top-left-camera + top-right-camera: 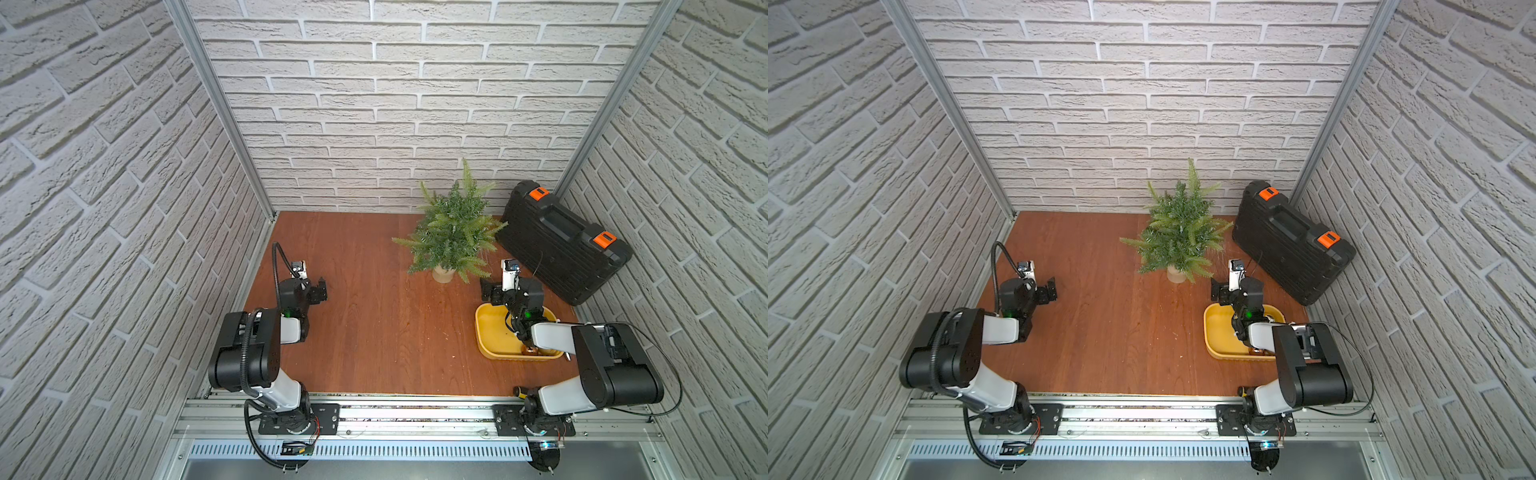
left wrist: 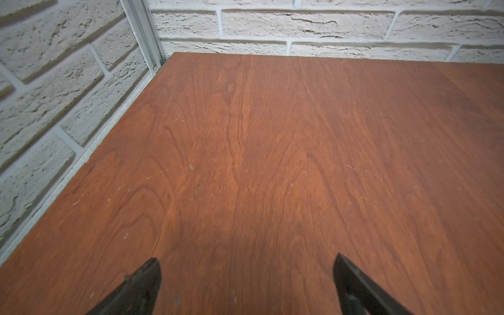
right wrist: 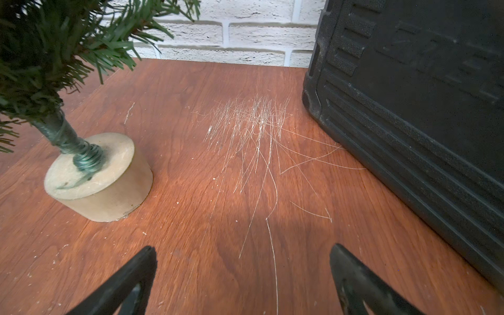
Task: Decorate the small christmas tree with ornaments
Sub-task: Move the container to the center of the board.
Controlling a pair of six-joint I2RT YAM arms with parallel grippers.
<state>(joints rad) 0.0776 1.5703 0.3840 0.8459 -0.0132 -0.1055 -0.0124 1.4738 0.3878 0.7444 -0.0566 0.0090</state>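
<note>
The small christmas tree [image 1: 453, 224] [image 1: 1181, 232] stands in its pale pot [image 3: 95, 177] at the back of the wooden table, with no ornaments showing on it. One amber-brown ornament [image 1: 530, 351] [image 1: 1260, 353] peeks out in the yellow tray [image 1: 484, 332] from under my right arm, which hides part of the tray's inside. My right gripper [image 1: 488, 291] [image 3: 242, 248] hangs open and empty over the tray's far edge, just right of the pot. At the table's left side my left gripper [image 1: 320, 291] [image 2: 246, 259] is open over bare wood.
A black plastic case [image 1: 561, 241] [image 3: 409, 109] with orange latches leans at the back right, close to my right gripper. Brick walls close in the table on three sides. Scratches [image 3: 253, 122] mark the wood between the pot and the case.
</note>
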